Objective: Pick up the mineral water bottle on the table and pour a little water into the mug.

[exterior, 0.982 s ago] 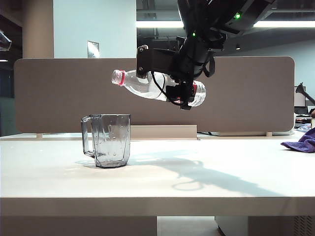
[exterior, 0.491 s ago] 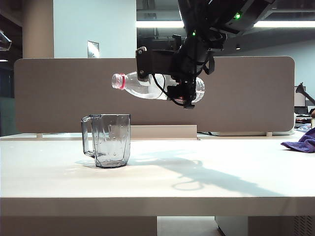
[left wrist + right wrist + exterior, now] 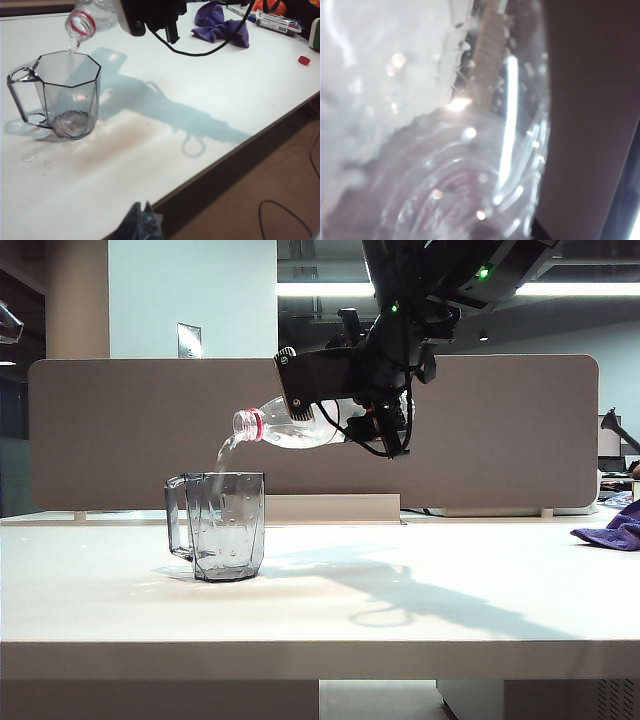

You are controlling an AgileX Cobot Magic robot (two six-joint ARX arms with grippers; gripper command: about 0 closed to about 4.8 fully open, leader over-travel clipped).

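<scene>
Mineral water bottle (image 3: 295,426), tipped neck-down above the mug (image 3: 222,524), water (image 3: 226,450) running out.

Left to right in the exterior view: grey see-through mug upright on the table (image 3: 400,610), handle to the left; a thin stream of water falls from the bottle's open mouth to the mug's rim; the bottle hangs in the air, its rear half and label hidden behind the right gripper (image 3: 375,430), which clasps its body; purple cloth (image 3: 610,530) at the far right edge, cut off. The left wrist view shows the bottle's red-ringed mouth (image 3: 80,22), droplets on the table beside the mug, and a small red cap (image 3: 303,60) far off. Left gripper (image 3: 141,225): only a dark tip shows at the frame edge, shut and empty. The right wrist view is filled with blurred clear plastic; fingers not discernible.
</scene>
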